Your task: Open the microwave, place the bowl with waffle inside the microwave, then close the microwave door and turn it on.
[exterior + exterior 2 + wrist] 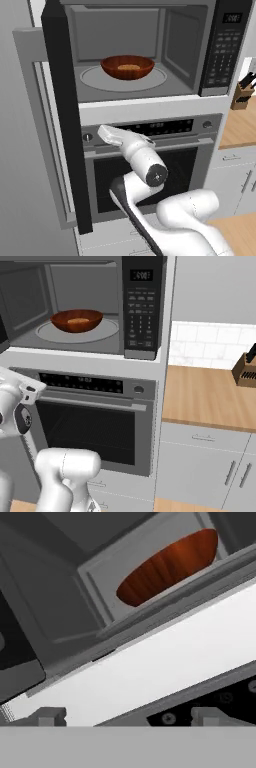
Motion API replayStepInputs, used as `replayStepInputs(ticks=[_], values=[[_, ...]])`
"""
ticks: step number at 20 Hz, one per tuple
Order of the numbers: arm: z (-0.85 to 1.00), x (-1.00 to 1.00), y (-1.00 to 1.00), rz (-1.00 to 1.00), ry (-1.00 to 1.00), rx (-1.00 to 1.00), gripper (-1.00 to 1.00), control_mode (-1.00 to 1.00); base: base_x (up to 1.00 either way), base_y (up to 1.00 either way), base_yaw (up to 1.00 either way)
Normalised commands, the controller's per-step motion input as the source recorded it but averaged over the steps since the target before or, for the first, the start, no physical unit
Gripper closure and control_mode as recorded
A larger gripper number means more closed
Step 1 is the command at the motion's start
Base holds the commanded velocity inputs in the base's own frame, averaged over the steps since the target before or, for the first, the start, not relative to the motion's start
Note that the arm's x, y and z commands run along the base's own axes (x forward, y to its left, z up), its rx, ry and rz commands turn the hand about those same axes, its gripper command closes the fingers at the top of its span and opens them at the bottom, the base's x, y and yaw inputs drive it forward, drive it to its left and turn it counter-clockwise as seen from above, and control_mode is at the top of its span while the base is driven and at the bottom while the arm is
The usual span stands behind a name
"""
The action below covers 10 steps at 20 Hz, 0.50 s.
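Arm is folded low in front of the oven (pixel 150 165), wrist pointing up-left toward the gap under the microwave. Gripper (pixel 127 717) fingers are spread wide, one tip at each side of the hand view's bottom edge, nothing between them, holding nothing. In the hand view the tips sit over the white trim strip (pixel 150 672) that separates oven and microwave; oven control panel (pixel 160 127) screws and dial marks show just by the right-hand tip.

Oven: steel front, horizontal bar handle, dark window, one knob at each end of the black control strip. Closed.

Above it, the microwave (pixel 135 50) is open. The microwave door (pixel 62 115) is swung fully out on its left hinge, standing edge-on to the left base view as a tall black slab reaching down past the oven's top. Cavity is grey, round glass turntable (pixel 95 80) on the floor.

The bowl (pixel 127 66) sits on the turntable, roughly centred, upright, reddish-brown. The waffle (pixel 129 66) lies inside it, small tan disc at the bottom. The right base view matches: bowl mid-turntable, waffle in it. Hand view catches the bowl's outer wall from below, over the cavity lip.

Keypad panel (pixel 141 306) right of the cavity, display on top, button rows under it.

Further right: wooden counter (pixel 210 396), tiled backsplash, knife block (pixel 246 371) at the far edge, grey cabinet fronts below.
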Motion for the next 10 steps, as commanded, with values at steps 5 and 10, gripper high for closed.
replayStepInputs(ticks=[5,10], values=[[0.09,0.0,0.82,0.0,-0.16,-0.07,-1.0,-1.0,0.0,0.0,0.0],[0.06,-0.04,0.87,0.0,-0.13,-0.1,-1.0,-1.0,0.0,0.0,0.0]])
